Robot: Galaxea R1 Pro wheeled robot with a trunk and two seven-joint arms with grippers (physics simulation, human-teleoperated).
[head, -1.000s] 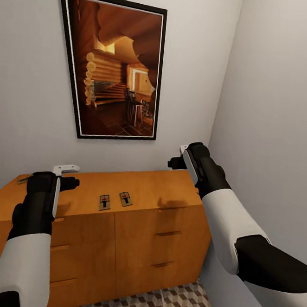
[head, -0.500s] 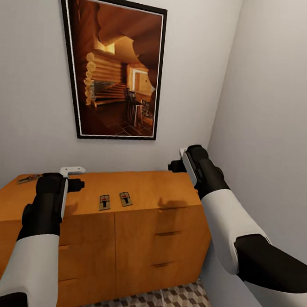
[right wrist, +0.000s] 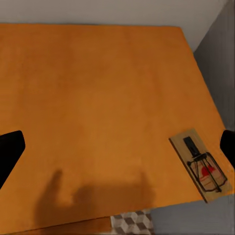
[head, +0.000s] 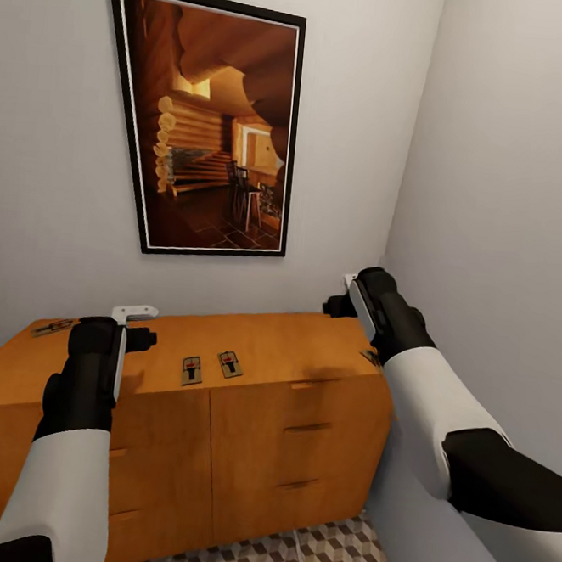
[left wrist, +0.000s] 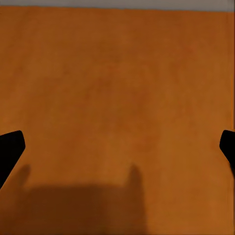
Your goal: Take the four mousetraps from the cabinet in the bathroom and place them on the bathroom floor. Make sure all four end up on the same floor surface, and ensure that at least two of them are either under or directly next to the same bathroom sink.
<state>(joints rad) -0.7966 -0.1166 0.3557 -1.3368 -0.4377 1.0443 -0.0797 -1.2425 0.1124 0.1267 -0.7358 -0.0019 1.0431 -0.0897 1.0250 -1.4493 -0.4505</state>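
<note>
Orange-brown cabinet point(head: 224, 344) top carries a mousetrap point(right wrist: 201, 166) at its front corner, lengthwise just beside the right gripper point(right wrist: 117, 147), fingers wide.

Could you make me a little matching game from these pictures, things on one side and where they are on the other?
Things:
1. framed picture
2. pair of mousetraps
3. patterned floor tiles
4. left gripper

Places:
A. middle of the cabinet top
B. hanging on the wall
C. below the cabinet front
D. above the cabinet top's left part

Pairs: 1-B, 2-A, 3-C, 4-D
</note>
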